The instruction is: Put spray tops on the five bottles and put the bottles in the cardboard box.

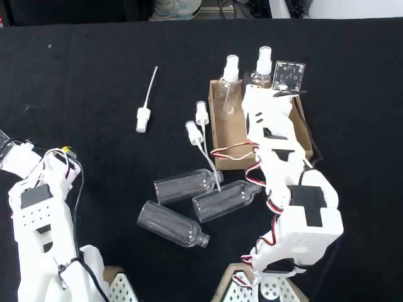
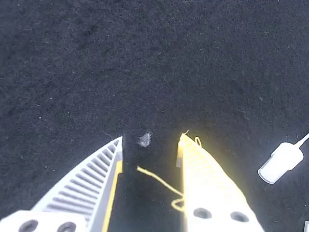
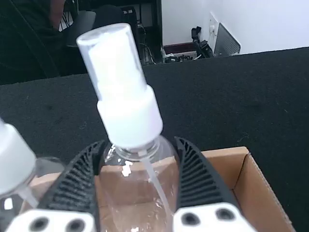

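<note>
While over black cloth (image 2: 145, 58), left claw (image 2: 151, 137) agape, right claw (image 3: 139, 143) tight around bottle (image 3: 126, 121); white wall (image 3: 270, 24) beyond.

We see a black cloth (image 1: 94, 63) spread wide, a small square card (image 1: 289, 75) (dotted on its face) toward its far side, and a white wall (image 3: 260, 21) beyond.

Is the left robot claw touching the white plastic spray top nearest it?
Apart. The left wrist view shows bare black cloth between the left gripper and the white plastic spray top.
</note>
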`<state>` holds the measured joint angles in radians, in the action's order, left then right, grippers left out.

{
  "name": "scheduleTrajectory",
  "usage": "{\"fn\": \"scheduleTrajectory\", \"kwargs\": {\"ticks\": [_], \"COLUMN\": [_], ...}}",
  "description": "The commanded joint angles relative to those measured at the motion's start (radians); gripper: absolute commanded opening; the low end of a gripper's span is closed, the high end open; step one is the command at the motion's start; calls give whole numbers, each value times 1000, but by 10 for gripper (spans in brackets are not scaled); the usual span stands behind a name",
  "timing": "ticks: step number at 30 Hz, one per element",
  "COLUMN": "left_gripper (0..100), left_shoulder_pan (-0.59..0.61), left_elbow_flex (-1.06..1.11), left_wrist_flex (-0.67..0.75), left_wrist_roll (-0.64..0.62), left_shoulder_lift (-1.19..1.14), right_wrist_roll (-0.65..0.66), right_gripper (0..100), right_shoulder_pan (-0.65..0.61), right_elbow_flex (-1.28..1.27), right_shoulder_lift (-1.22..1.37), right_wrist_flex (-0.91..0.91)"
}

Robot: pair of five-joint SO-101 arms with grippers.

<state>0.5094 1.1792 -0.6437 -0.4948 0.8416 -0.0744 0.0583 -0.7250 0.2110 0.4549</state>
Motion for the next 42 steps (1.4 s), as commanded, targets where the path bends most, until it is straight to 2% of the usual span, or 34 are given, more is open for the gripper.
{"fn": "scheduleTrajectory", "kwargs": {"ticks": [1, 8, 28, 34, 42], "left_gripper": [184, 184, 184, 184, 184], "left_shoulder_pan": [2, 2, 2, 2, 2], "left_elbow_flex": [-35, -35, -35, -33, -33], "left_wrist_flex": [21, 21, 21, 21, 21], "left_wrist_roll": [-3, -3, -3, -3, -3], "left_shoulder_lift": [20, 20, 20, 20, 20], "right_wrist_roll": [3, 3, 2, -5, -5], "right_gripper": [14, 133, 146, 297, 304], "right_shoulder_pan": [-3, -5, -35, -37, -35], "right_elbow_flex": [25, 10, -70, -76, -99], "right_shoulder_lift": [2, 2, -90, -90, -96], "right_wrist_flex": [17, 17, 17, 17, 17]}}
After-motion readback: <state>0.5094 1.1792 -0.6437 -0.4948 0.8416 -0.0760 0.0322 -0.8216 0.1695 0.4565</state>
